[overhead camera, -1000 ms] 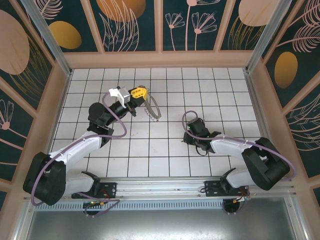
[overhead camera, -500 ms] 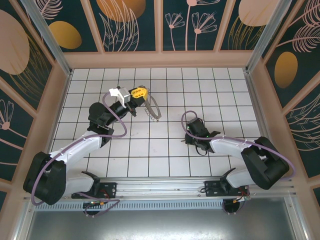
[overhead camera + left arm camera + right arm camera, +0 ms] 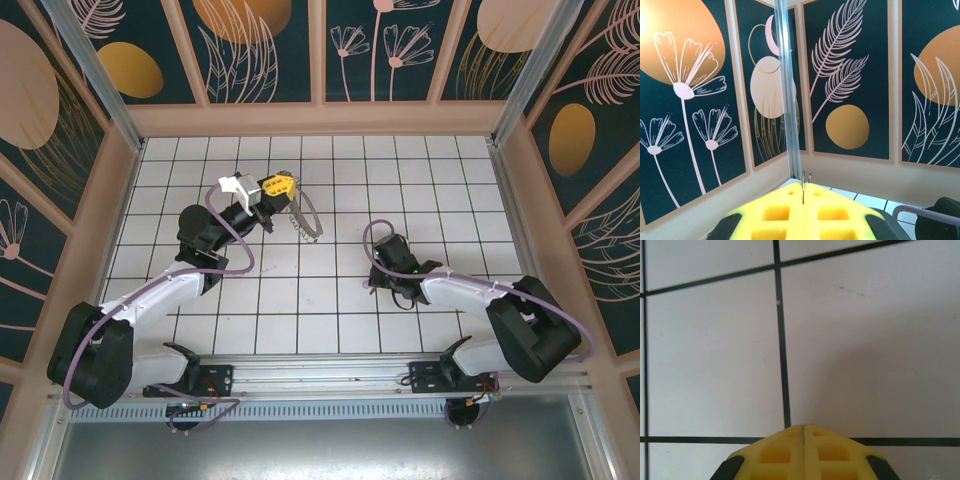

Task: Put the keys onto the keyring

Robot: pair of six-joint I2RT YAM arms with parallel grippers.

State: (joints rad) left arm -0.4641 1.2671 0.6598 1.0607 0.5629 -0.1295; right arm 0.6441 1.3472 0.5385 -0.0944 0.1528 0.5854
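Observation:
My left gripper is raised over the far left of the tiled floor, shut on the keyring, a thin grey loop with small teeth that hangs to its right. In the left wrist view the ring's thin wire pokes up from the seam between the yellow pads of my left gripper. My right gripper points down at the floor right of centre. Seen from the right wrist, my right gripper has its pads pressed together just above a tile line, with nothing visible between them. What look like the keys just show at its tip in the top view.
White tiled floor with dark grid lines, walled by patterned panels on three sides. A metal post stands in the corner ahead of the left wrist. The arm bases sit on the rail at the near edge.
My right gripper's jaws have shut close to the floor, and it has shifted slightly. The left arm and the keyring have stayed still.

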